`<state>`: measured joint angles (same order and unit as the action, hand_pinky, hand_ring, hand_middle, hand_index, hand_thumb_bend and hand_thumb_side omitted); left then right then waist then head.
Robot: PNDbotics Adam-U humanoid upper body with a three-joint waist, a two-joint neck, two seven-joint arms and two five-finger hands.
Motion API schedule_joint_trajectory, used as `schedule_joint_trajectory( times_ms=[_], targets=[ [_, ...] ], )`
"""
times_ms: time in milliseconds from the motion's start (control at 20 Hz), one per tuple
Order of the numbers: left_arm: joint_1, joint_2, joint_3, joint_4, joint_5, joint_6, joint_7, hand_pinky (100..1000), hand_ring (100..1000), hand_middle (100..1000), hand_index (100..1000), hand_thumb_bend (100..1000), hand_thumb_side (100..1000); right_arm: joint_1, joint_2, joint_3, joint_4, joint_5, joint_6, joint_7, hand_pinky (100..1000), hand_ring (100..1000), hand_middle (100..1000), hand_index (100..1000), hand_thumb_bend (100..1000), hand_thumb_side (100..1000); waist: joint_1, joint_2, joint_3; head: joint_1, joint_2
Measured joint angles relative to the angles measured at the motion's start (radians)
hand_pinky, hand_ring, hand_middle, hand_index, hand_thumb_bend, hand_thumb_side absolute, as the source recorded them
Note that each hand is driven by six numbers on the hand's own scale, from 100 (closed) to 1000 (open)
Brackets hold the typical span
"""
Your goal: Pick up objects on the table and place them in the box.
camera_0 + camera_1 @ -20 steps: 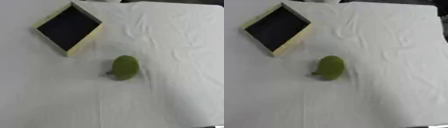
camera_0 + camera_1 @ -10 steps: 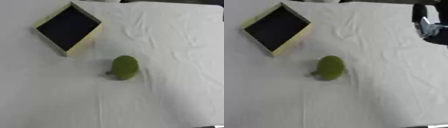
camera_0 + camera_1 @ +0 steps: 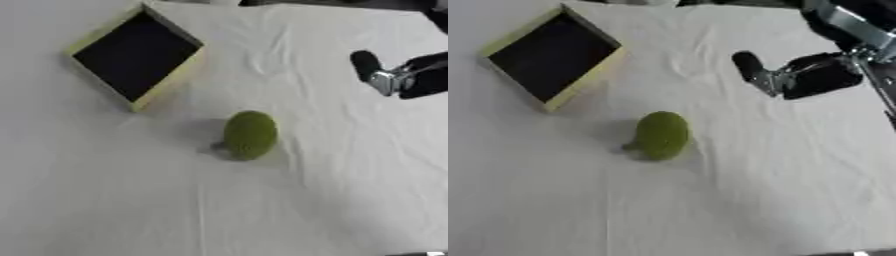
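I am at the start of picking up. The green fruit (image 3: 661, 135), round like a small pear or avocado with a little stub at its lower left, lies on the white cloth (image 3: 754, 200) near the middle of the table. Nothing touches it. The box (image 3: 551, 56) sits up and to the left of the fruit, well apart from it. It is turned like a diamond, with pale yellow walls and a dark bottom, and I see nothing inside it. My right hand (image 3: 802, 75) reaches in from the upper right. It is above the cloth, up and to the right of the fruit, with a clear gap between them. One black finger (image 3: 748, 65) sticks out toward the left, and the rest of the hand looks like a dark lump behind it. I cannot tell for sure how the other fingers stand, so I will not guess if the hand is open or closed. It holds nothing that I can see. My left hand does not show at all. I think the next move is to bring my right hand down and to the left until it is over the fruit. Then my fingers need to spread wide enough to go round it. The fruit is round and could roll away on the cloth if I bump its side, so I should come at it from above.
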<state>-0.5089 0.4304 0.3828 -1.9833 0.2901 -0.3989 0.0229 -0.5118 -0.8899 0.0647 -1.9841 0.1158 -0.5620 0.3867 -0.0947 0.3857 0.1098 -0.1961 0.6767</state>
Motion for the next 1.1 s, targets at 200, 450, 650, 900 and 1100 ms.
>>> schedule_joint_trajectory(
  times_ms=[200, 450, 650, 900, 1100],
  targets=[
    [0.0, 0.0, -0.005, 0.0, 0.001, 0.001, -0.002, 590, 705, 599, 693, 100, 502, -0.046, -0.005, 0.071, 0.0, 0.027, 0.011, 0.046, 890, 1000, 882, 954, 100, 102, -0.001, -0.004, 0.005, -0.005, 0.0],
    [0.0, 0.0, -0.005, 0.0, 0.003, 0.002, -0.003, 590, 705, 599, 693, 100, 503, -0.105, 0.026, 0.141, 0.017, 0.029, 0.046, 0.14, 893, 1000, 876, 985, 100, 143, -0.004, -0.005, 0.01, -0.009, 0.0],
    [-0.001, 0.0, -0.006, 0.0, 0.005, 0.004, -0.005, 590, 705, 599, 693, 100, 505, -0.14, 0.065, 0.184, 0.04, 0.029, 0.082, 0.226, 895, 1000, 883, 991, 100, 173, -0.006, -0.007, 0.015, -0.01, 0.001],
    [-0.002, 0.0, -0.011, 0.0, 0.009, 0.006, -0.007, 590, 705, 599, 693, 100, 506, -0.168, 0.096, 0.236, 0.074, 0.062, 0.123, 0.298, 898, 1000, 876, 1000, 100, 100, -0.006, -0.01, 0.021, -0.012, 0.008],
    [-0.002, -0.001, -0.012, 0.0, 0.01, 0.008, -0.01, 590, 705, 599, 693, 100, 507, -0.18, 0.107, 0.269, 0.105, 0.093, 0.143, 0.345, 909, 1000, 876, 1000, 100, 100, -0.009, -0.01, 0.022, -0.015, 0.009]
  ],
)
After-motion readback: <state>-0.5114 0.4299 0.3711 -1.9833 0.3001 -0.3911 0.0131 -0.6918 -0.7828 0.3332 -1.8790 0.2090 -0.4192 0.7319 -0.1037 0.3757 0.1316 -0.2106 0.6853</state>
